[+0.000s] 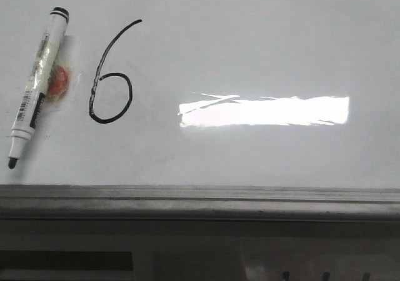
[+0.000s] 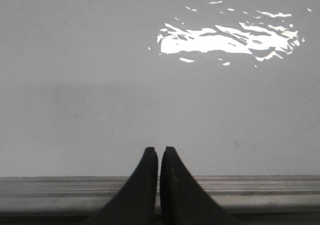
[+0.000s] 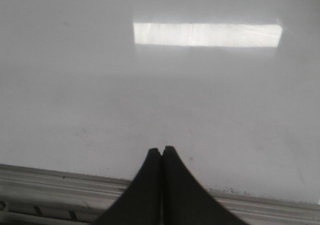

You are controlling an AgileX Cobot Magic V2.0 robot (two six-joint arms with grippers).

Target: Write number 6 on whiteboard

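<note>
Looking over the whiteboard (image 1: 262, 50) from the front, the number 6 (image 1: 111, 75) sits up around 10 o'clock on the surface, drawn in thin black line with a closed round loop and a long stroke curving up toward 1 o'clock. Just beside it, at its 9 o'clock, a white marker (image 1: 36, 87) lies flat and tilted, black cap end pointing to about 1 o'clock and the bare tip down toward 7 o'clock. It's uncapped at the tip, and there's a small orange-red smudge or blob (image 1: 57, 81) right against the barrel; can't tell what that is. The marker and the 6 are near each other but not touching.

A bright rectangular glare (image 1: 265, 111) sits at roughly 3 o'clock from the 6, and everything on that side of the board is bare white. The grey metal frame strip (image 1: 200, 197) runs along the whole near edge at 6 o'clock.

In the wrist views, the left gripper (image 2: 159, 150) has its two dark fingers pressed almost together, nothing between them, tips just past the frame strip over bare board. The right gripper (image 3: 162, 149) is the same deal: fingers closed up tight, holding nothing, hovering just inside the board's near edge.
</note>
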